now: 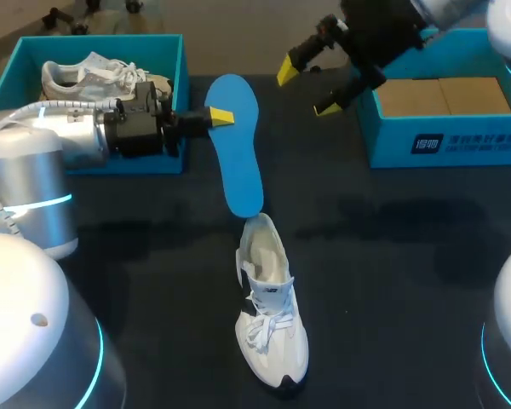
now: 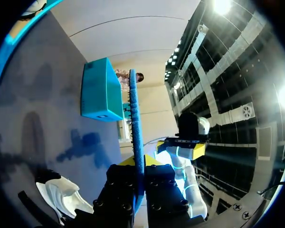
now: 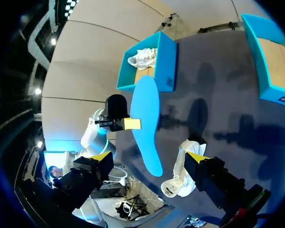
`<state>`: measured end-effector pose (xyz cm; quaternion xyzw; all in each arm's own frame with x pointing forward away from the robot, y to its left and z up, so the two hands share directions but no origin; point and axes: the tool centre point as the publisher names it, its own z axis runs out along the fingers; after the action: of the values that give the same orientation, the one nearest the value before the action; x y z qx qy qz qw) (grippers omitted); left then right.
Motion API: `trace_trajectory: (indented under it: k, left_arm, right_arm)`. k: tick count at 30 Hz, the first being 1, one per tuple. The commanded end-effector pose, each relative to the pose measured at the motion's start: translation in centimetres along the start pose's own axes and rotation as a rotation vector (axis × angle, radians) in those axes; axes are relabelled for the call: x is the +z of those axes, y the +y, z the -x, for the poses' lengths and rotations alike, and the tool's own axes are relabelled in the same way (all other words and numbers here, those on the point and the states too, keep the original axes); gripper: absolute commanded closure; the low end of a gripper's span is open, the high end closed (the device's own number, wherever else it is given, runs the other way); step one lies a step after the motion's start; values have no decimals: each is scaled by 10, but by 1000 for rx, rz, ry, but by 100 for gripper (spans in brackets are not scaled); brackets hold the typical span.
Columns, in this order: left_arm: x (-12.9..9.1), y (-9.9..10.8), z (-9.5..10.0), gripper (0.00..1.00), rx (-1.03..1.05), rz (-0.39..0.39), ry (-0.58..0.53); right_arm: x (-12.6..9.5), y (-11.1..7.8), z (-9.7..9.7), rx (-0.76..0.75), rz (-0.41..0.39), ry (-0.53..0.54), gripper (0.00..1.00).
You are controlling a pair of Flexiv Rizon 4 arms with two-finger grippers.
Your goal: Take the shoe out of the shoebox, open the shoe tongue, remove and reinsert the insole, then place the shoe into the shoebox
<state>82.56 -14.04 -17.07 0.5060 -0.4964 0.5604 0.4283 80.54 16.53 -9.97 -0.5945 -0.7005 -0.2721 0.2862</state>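
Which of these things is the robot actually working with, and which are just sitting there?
Job: insole, in left gripper; shoe on table; probably left box.
Idle: other shoe inside it; right box; right gripper, open.

Left arm and right arm were fat silver-grey cylinders with glowing cyan joint rings, and a thin white cable ran along the left. Left gripper and right gripper were boxy black, with small screws and yellow tips.
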Motion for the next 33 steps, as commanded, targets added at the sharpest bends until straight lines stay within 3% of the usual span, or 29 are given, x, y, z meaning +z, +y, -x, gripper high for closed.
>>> trace_trajectory:
  k: [1,10,17,25,33]
  left_arm:
    - [1,1,0,100,1,-2,-1]
    - [1,1,0,100,1,-2,-1]
    - [1,1,0,100,1,-2,-1]
    - [1,1,0,100,1,-2,-1]
    - [1,1,0,100,1,-2,-1]
  right_arm:
    - [3,9,-13,14,-24,-235,0]
    - [7,12,-42,31,-26,-411,0]
    - [20,12,-60,23,-7,-506,0]
    - [37,15,-84,36,-41,-635,0]
    - [52,13,-95,72,-37,-692,0]
